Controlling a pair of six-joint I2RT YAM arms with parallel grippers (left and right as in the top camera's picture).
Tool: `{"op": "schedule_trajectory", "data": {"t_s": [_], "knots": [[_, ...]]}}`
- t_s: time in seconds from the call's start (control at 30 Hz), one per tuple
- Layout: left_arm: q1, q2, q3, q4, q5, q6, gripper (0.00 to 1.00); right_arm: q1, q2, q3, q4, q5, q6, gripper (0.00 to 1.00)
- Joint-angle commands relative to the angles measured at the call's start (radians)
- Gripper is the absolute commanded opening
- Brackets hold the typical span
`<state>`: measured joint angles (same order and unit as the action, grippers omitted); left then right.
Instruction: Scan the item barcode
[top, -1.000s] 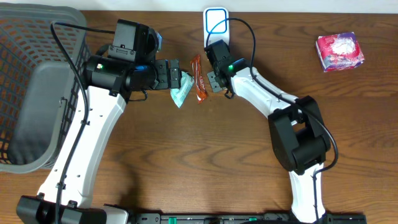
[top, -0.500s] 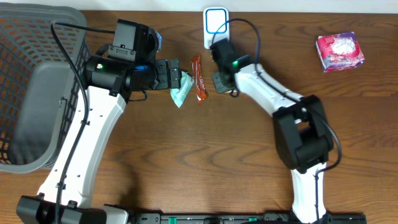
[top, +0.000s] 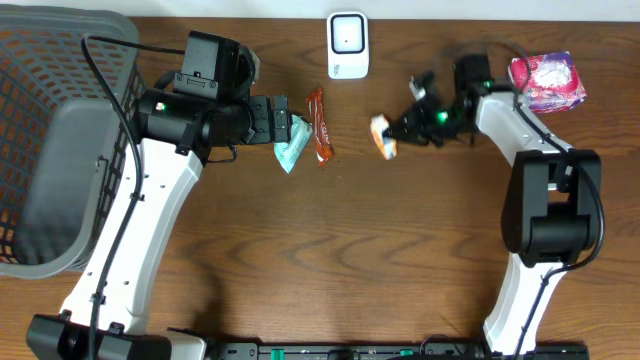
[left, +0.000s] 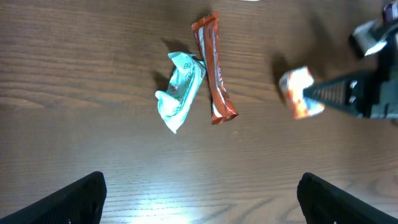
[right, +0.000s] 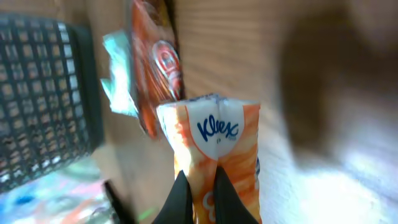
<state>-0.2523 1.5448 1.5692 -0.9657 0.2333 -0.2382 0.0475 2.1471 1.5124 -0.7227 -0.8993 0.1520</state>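
Note:
An orange and white Kleenex tissue pack (top: 383, 136) (right: 217, 143) (left: 300, 92) hangs over the table below and right of the white scanner (top: 347, 43). My right gripper (top: 398, 132) (right: 202, 190) is shut on one end of it, reaching in from the right. Both dark fingers pinch the wrapper. My left gripper (top: 285, 122) (left: 202, 196) stands open above the table with nothing between its fingers, just left of a crumpled teal packet (top: 291, 150) (left: 179, 90). No barcode shows on the pack.
A red-orange snack bar (top: 319, 125) (left: 214, 68) lies beside the teal packet. A pink packet (top: 546, 82) sits at the back right, close to the right arm. A grey mesh basket (top: 60, 140) fills the left end of the table.
My right gripper has shut on the tissue pack. Its arm has swung from beside the snack bar out to the right, carrying the pack into view. The left arm has not moved.

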Motion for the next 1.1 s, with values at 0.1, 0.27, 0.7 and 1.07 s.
{"op": "schedule_trajectory", "data": {"t_s": [0.1,0.27,0.7,1.07], "knots": [[0.0,0.004,0.007,-0.002,-0.003,0.005,0.98,-0.143,0.014,-0.138,0.021,-0.017,0.016,0.07],[0.0,0.004,0.007,-0.002,-0.003,0.006,0.98,-0.21,0.011,-0.094,-0.048,0.023,-0.043,0.35],[0.0,0.004,0.007,-0.002,-0.003,0.005,0.98,-0.175,0.011,0.214,-0.39,0.275,-0.207,0.39],[0.0,0.004,0.007,-0.002,-0.003,0.005,0.98,-0.078,0.013,0.066,-0.242,0.438,-0.206,0.43]]}}
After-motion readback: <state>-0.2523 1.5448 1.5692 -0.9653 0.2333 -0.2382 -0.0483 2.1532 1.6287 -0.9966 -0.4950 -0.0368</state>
